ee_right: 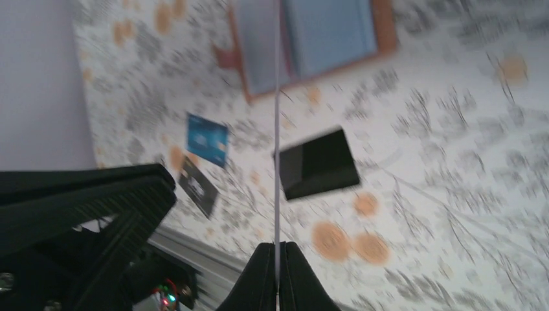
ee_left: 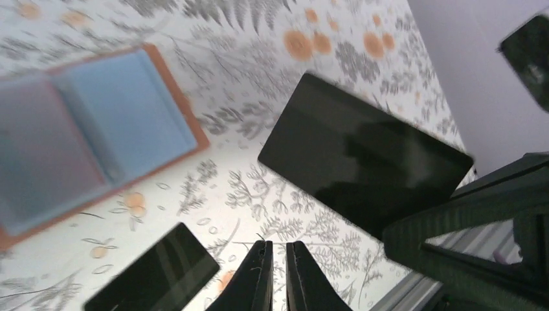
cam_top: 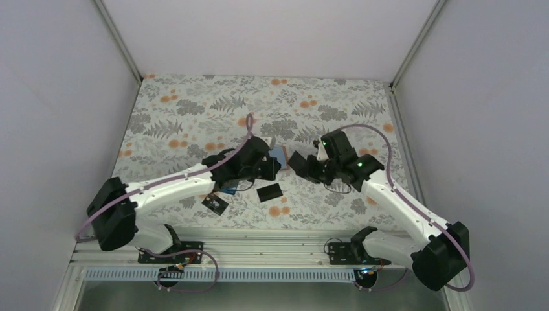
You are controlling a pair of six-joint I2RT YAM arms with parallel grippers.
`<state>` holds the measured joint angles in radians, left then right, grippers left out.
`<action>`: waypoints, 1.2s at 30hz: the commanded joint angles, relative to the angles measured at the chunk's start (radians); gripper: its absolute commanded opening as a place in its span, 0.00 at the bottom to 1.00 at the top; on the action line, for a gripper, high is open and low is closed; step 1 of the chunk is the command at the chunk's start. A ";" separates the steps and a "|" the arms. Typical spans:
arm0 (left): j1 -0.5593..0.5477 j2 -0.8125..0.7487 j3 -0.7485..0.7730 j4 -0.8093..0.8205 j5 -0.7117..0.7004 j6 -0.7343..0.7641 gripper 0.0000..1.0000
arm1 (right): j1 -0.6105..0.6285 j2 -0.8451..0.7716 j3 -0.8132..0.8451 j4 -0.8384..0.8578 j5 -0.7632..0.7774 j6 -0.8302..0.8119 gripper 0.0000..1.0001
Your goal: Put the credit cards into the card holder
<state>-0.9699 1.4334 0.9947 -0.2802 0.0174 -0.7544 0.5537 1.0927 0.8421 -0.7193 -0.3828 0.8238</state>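
- Your right gripper (ee_right: 277, 247) is clamping tight on the gripped black card (ee_left: 362, 162). The card is sticking out ahead of the fingertips. From the right wrist camera it's showing only as a thin pale edge running straight up the picture.
- That card is hanging in the air above the flowery tablecloth (cam_top: 194, 110), just to the right of the card holder (cam_top: 280, 154). In the right wrist view its edge is lining up roughly with the middle of the holder. I can't tell whether it's touching the holder.
- The card holder is lying open and flat in the middle of the table, bluish lining facing up with a tan rim around it. It's sitting right between your two grippers.
- Your left gripper (ee_left: 278, 249) is hovering closed with nothing in it, just a sliver of gap between the fingers. It's hanging well above the table, just left of the holder.
- The loose black card (cam_top: 270, 192) is lying flat on the cloth, just on your side of the holder.
- The blue card (cam_top: 228, 190) and the second loose black card (cam_top: 215, 204) are lying further left, just beside each other, close by your left arm.
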 commanded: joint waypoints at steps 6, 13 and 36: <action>0.110 -0.165 0.077 -0.100 -0.048 0.036 0.32 | -0.036 0.067 0.203 0.258 0.010 -0.013 0.04; 0.195 -0.234 0.141 -0.016 0.059 0.012 0.50 | -0.064 0.070 0.285 0.442 -0.043 0.043 0.04; 0.316 -0.274 0.172 0.540 0.283 -0.115 0.51 | -0.107 0.140 0.397 0.926 -0.340 0.463 0.04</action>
<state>-0.6594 1.1515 1.1591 0.1146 0.2531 -0.8364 0.4519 1.2259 1.2045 0.0845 -0.6582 1.1881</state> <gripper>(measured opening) 0.510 0.045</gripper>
